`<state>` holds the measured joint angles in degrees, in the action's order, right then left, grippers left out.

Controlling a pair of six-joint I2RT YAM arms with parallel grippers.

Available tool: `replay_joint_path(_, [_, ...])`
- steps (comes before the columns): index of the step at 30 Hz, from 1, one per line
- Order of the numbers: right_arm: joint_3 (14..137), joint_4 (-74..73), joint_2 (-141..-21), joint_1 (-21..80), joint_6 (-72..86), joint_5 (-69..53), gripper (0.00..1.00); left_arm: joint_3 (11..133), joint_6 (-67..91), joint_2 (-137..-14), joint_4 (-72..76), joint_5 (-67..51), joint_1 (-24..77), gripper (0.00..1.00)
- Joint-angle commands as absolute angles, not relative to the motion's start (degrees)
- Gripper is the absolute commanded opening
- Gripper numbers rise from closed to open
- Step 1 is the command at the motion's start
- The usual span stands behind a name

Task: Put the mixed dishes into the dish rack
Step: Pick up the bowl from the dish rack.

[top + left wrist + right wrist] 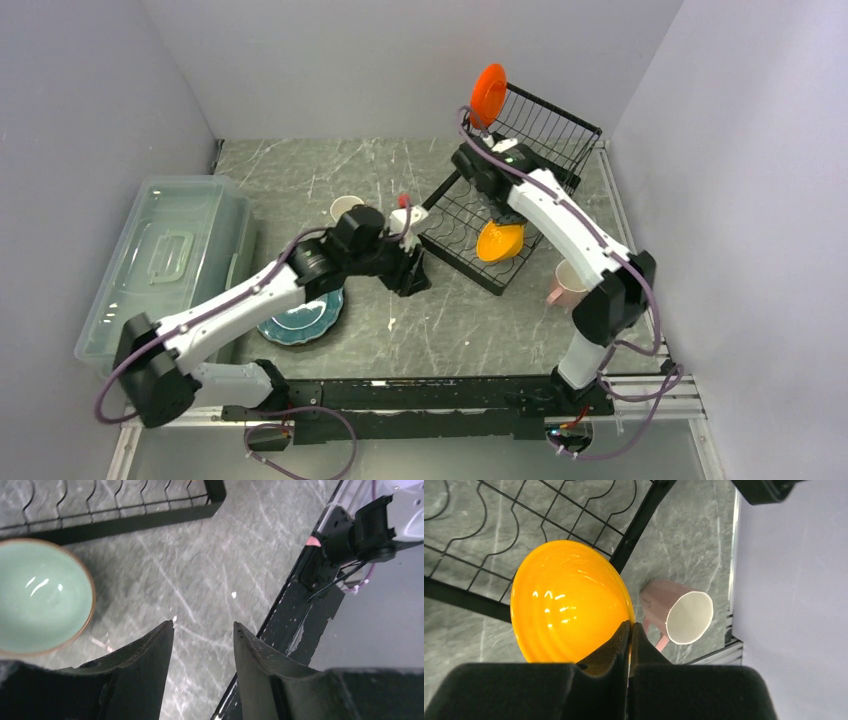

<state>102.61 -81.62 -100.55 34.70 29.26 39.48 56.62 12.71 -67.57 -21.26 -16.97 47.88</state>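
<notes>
The black wire dish rack [470, 225] stands at the back right, and a small orange-red plate [488, 92] stands on edge at the corner of its raised basket. My right gripper [629, 625] is shut on the rim of the orange-yellow bowl [566, 602], holding it tilted over the rack's lower tray [524, 510]. The bowl [500, 240] also shows in the top view. My left gripper [202, 627] is open and empty above the table, just right of a pale green bowl [40, 595]. A pink mug [676, 612] stands upright right of the rack.
A pale yellow mug [345, 208] stands behind the left arm. A teal plate [300, 318] lies partly under that arm. A clear lidded bin [165, 260] fills the left side. The black base rail [300, 625] runs along the front edge of the table.
</notes>
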Motion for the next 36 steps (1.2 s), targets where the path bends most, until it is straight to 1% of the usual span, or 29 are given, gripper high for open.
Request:
replay_joint_path(1, [101.3, -77.7, -93.9, 32.3, 26.2, 32.9, 0.00, 65.1, 13.1, -74.9, -13.3, -24.4, 48.2, 0.52])
replay_joint_path(5, [98.3, -74.1, -89.5, 29.8, 24.1, 25.8, 0.00, 69.6, 9.5, -81.6, -9.8, -29.9, 49.2, 0.58])
replay_joint_path(8, [96.0, -72.7, -88.2, 28.3, 22.8, 22.1, 0.00, 72.4, 5.0, -85.2, -9.5, -32.9, 50.0, 0.59])
replay_joint_path(11, [95.0, -71.6, -87.4, 27.5, 21.8, 18.4, 0.00, 73.3, -1.9, -87.2, -7.7, -35.3, 51.1, 0.61])
replay_joint_path(15, [96.9, -72.1, -87.9, 27.0, 21.0, 16.2, 0.00, 73.9, -9.8, -88.6, -6.8, -36.2, 52.5, 0.62])
replay_joint_path(19, [98.0, -72.4, -88.4, 26.6, 20.6, 14.9, 0.00, 75.0, -15.3, -89.5, -8.0, -37.4, 53.7, 0.61])
replay_joint_path(25, [98.6, -72.4, -88.3, 26.6, 20.8, 13.6, 0.00, 76.7, -20.8, -91.7, -9.0, -33.7, 56.6, 0.59])
replay_joint_path(31, [99.3, -72.8, -88.2, 26.5, 21.0, 13.2, 0.00, 76.9, -22.5, -93.7, -7.3, -30.2, 58.1, 0.54])
replay_joint_path(36, [99.4, -72.9, -87.7, 26.5, 21.0, 13.1, 0.00, 76.3, -22.0, -94.4, -4.4, -24.5, 58.7, 0.48])
